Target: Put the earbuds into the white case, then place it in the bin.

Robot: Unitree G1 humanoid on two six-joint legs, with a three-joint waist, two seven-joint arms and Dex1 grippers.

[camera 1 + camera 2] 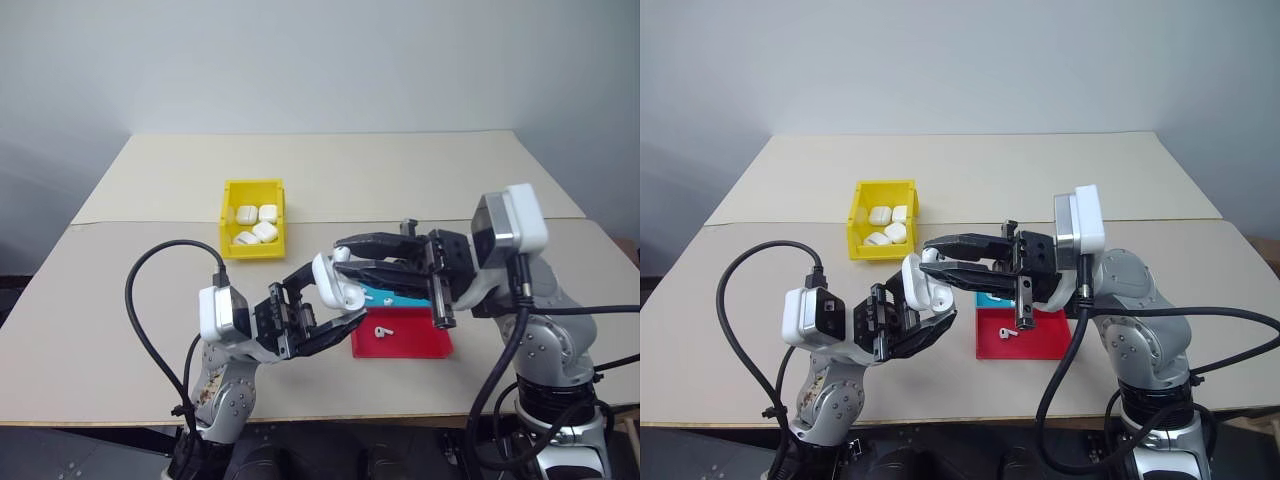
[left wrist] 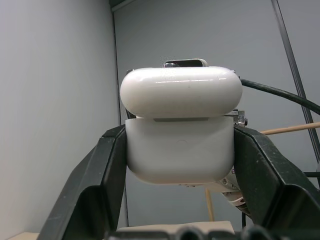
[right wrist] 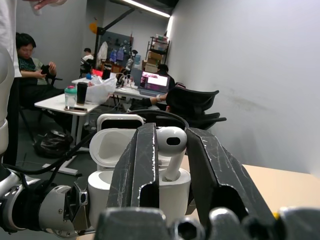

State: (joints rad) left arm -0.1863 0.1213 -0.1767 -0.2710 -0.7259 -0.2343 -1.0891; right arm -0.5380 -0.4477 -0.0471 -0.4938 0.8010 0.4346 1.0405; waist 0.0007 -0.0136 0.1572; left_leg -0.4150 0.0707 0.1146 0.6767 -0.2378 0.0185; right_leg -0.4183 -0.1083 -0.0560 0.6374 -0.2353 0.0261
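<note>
Pinched between the right gripper (image 3: 167, 165) fingers, one light, slick earbud (image 3: 171, 145) enters the white case (image 2: 179, 150), clamped by its smooth sides in the shut left gripper (image 2: 180, 165).

we see the bin (image 1: 252, 231) on the worktop (image 1: 150, 280), cases (image 1: 255, 224) in it, left of the tray (image 1: 401, 337) with two earbuds (image 1: 382, 330).
</note>
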